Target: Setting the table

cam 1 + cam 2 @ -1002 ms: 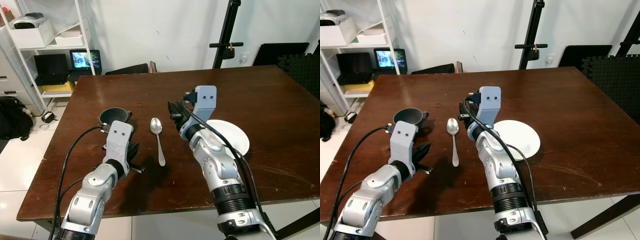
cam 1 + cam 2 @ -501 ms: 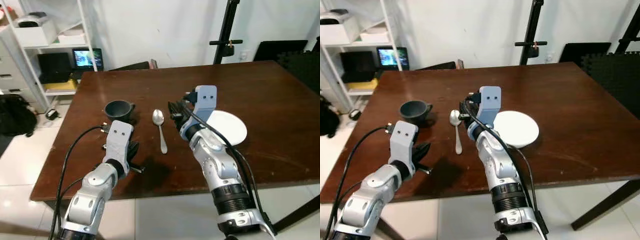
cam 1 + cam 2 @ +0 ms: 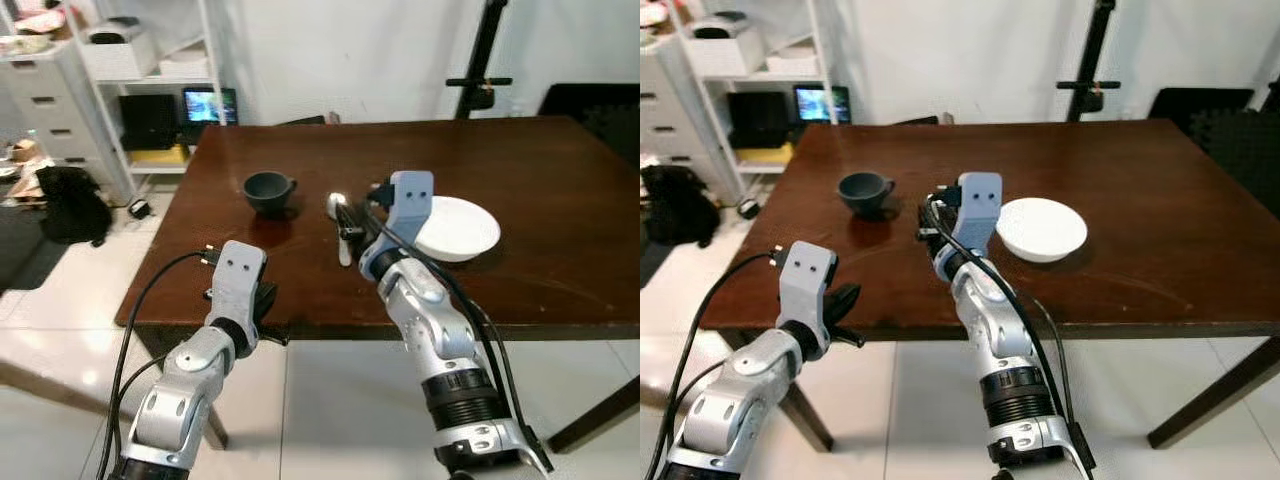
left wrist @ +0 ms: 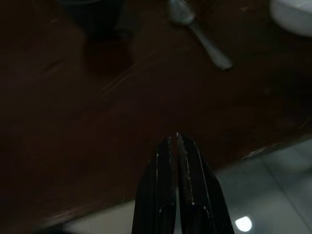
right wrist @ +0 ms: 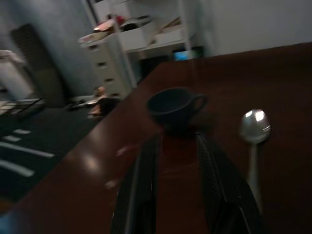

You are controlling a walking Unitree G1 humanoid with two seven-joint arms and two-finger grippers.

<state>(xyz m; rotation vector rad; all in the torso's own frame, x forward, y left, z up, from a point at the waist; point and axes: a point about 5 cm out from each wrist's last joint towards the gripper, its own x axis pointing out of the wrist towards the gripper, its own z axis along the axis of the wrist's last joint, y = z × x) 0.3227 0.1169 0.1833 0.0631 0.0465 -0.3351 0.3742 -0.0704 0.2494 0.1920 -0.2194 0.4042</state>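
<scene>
I'm seeing a dark cup, silver spoon and white bowl sitting upright, apart, in a row.

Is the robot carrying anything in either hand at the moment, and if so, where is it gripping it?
Nothing is held. The left hand is shut on nothing at the table's near edge; the right hand is open and empty above the table, pointing at the cup.

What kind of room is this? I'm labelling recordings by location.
Probably a home dining or multipurpose room: a dark wooden table bearing a dark grey cup, metal spoon and white bowl, with white storage shelving on a pale tiled floor.
</scene>
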